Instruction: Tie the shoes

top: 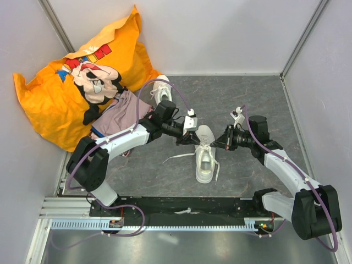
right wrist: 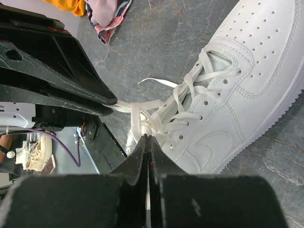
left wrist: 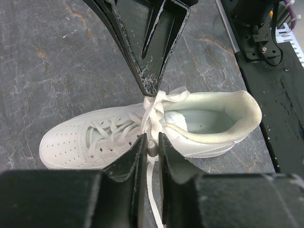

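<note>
White laces (left wrist: 155, 105) of the low-top sneaker (top: 204, 160), upright at the middle of the grey tabletop (top: 231, 99), are pinched twice: left hand (left wrist: 151, 141) clenched on one strand, right hand (right wrist: 148, 140) on another.

I'm looking into a robot test cell in a lab, not a home: plain white wall panels (top: 220, 33) set in aluminium posts (top: 301, 36) box in the grey marbled table (top: 275, 99) across the top of the frame. Along the bottom edge I see a black base plate (top: 181, 206), slotted metal rail (top: 66, 208) and loose purple cables (top: 140, 96)
</note>
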